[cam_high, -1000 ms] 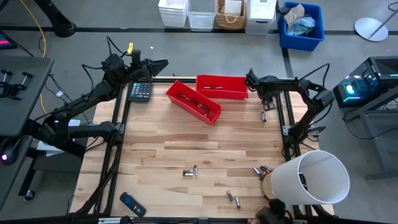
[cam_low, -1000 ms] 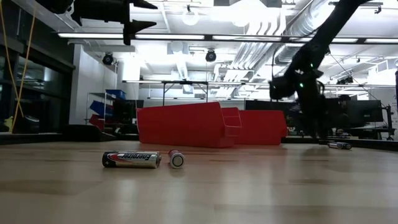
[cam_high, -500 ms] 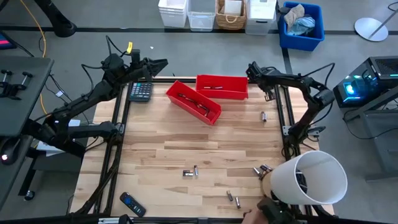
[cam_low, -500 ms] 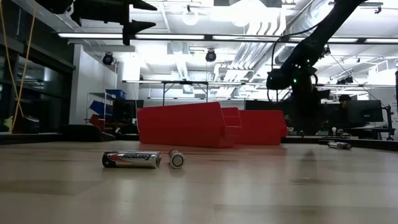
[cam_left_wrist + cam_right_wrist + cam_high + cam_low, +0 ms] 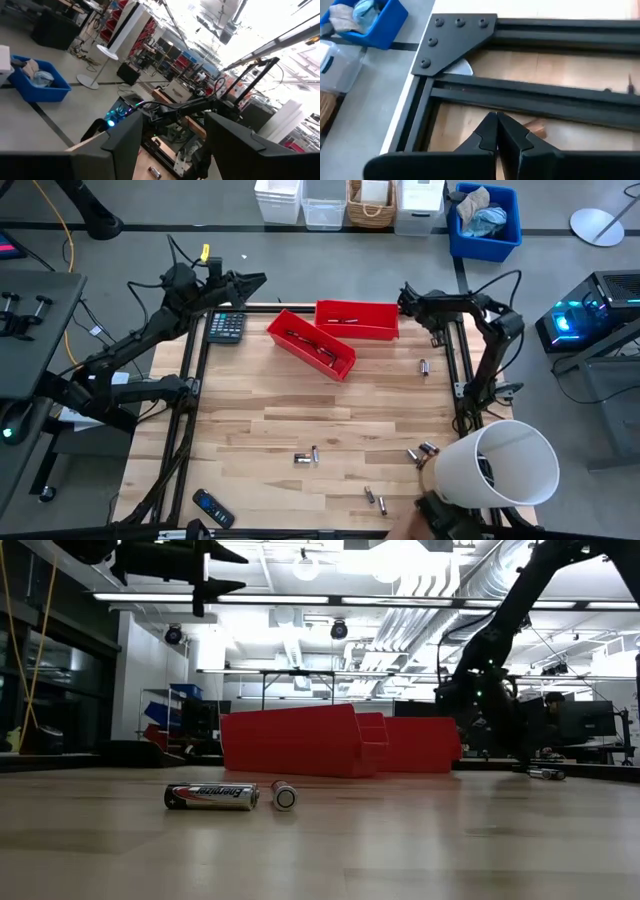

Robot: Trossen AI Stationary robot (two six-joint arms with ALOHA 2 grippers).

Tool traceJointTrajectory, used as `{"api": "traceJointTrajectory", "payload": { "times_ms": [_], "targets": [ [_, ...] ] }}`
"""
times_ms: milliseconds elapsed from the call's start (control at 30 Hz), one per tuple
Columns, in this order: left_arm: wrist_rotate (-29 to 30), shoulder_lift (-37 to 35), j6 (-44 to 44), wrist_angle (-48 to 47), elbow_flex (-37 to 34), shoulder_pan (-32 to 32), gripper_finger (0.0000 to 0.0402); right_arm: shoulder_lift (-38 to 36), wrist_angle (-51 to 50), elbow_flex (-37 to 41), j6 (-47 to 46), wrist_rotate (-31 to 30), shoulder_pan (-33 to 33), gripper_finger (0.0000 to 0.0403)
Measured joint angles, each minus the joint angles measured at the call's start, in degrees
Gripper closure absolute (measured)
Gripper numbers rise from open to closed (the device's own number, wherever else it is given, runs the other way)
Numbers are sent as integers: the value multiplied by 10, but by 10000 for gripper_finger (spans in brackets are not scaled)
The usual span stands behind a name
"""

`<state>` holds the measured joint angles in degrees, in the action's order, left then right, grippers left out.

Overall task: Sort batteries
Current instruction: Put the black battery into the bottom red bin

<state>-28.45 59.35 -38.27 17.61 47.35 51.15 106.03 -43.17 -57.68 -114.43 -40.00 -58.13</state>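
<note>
The wooden table (image 5: 300,410) carries two red bins at its far side: one bin (image 5: 357,319) lies square to the far edge, the other bin (image 5: 311,343) lies angled beside it, their near corners almost touching. Both bins hold thin dark items too small to identify. A white cylindrical object (image 5: 497,467) overhangs the near right corner. The left arm waits raised past the far left corner of the table, its left gripper (image 5: 255,279) with fingers apart and nothing between them, above a dark calculator (image 5: 226,327). The right gripper (image 5: 404,302) sits at the far right corner beside the square-set bin, its fingers (image 5: 490,132) pressed together with nothing visible between them, over the wood by the black frame rail (image 5: 455,42). A black remote control (image 5: 213,508) lies at the near left. The batteries are loose on the tabletop, well apart from the bins: a pair (image 5: 306,456) near the table's middle front, one (image 5: 424,367) at the right edge, a cluster (image 5: 420,452) beside the white cylinder, and two (image 5: 375,498) near the front edge. In the low view one battery (image 5: 211,796) lies lengthwise, another (image 5: 284,795) end-on just beside it.
</note>
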Motion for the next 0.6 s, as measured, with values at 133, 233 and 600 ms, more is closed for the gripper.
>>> {"api": "traceJointTrajectory", "payload": {
  "times_ms": [133,233,600],
  "targets": [
    [0,0,1,-16,0,2,192,20,-33,-22,-34,1,-7,402],
    [0,0,2,-30,0,2,192,20,-36,-24,-35,5,-9,402],
    [-35,0,-21,-44,0,2,192,22,-18,-24,136,104,10,403]
  ]
}}
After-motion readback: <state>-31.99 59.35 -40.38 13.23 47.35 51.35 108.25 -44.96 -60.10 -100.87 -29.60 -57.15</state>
